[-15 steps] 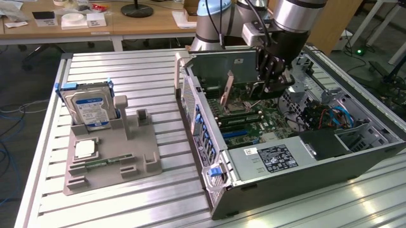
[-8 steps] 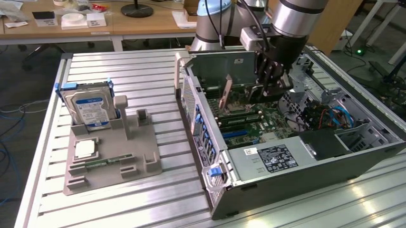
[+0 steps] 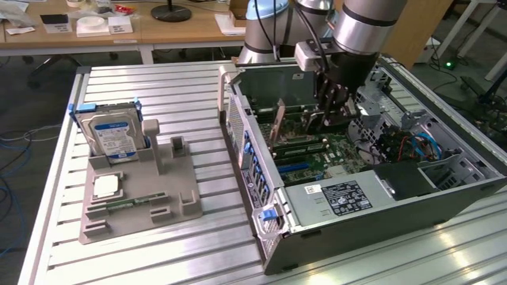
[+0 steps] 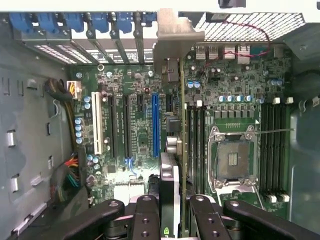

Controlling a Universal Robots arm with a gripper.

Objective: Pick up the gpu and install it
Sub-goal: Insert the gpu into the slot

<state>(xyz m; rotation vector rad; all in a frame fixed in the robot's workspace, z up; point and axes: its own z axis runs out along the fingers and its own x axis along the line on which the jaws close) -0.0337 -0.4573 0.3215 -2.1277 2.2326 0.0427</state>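
Gripper (image 4: 171, 210) clamped on the gpu's (image 4: 170, 172) top edge — card hangs edge-on between the jaws, inside the open computer case (image 3: 262, 196). Its long axis runs parallel to the blue expansion slot (image 4: 155, 125) just beside it on the motherboard (image 4: 135, 135), silver bracket (image 4: 175, 35) at the far rear wall — card over the slots, not seated.

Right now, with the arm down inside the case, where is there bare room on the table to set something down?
Free: the ribbed table behind the grey holder, up to the computer case, and the strip between them. Also the front corner by the case's low side. Crowded: inside the case, where the gripper holds the gpu over the motherboard; the holder carries the hard drive.
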